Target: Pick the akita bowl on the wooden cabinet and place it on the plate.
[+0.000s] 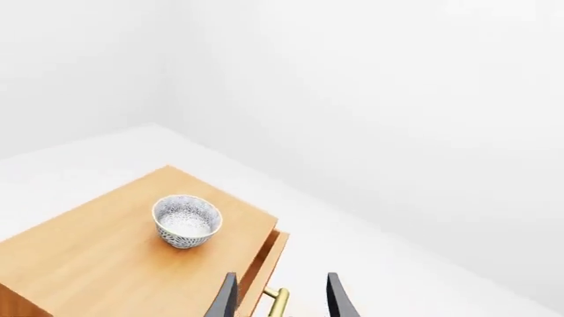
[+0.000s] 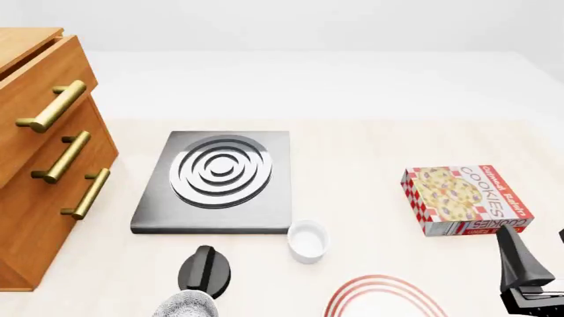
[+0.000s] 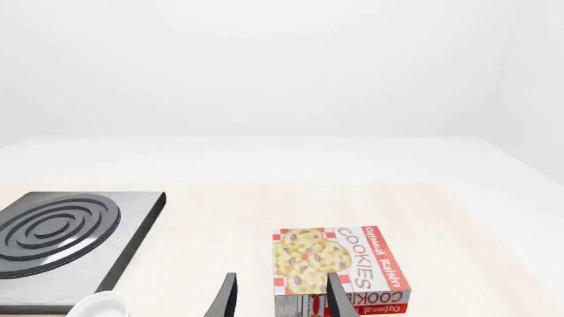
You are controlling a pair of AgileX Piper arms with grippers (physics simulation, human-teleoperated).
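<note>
While my left tool (image 1: 280, 298) hangs released, my right tool (image 3: 280, 297) likewise, the speckled black-and-white akita bowl (image 1: 186, 221) sits atop the orange-brown wooden cabinet (image 1: 97, 264); pale wooden table (image 2: 370, 152) and white walls surround the red-ringed white plate (image 2: 384, 298).

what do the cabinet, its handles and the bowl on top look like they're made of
Cabinet: orange-brown wood, by its faint grain; matte finish. Handles: probably brass or brass-coated metal, going by the gold sheen on the round bars. Bowl: likely glazed ceramic, thin-walled, with a fine black-and-white speckle pattern. These are simulator renders, so the materials are only apparent.
</note>
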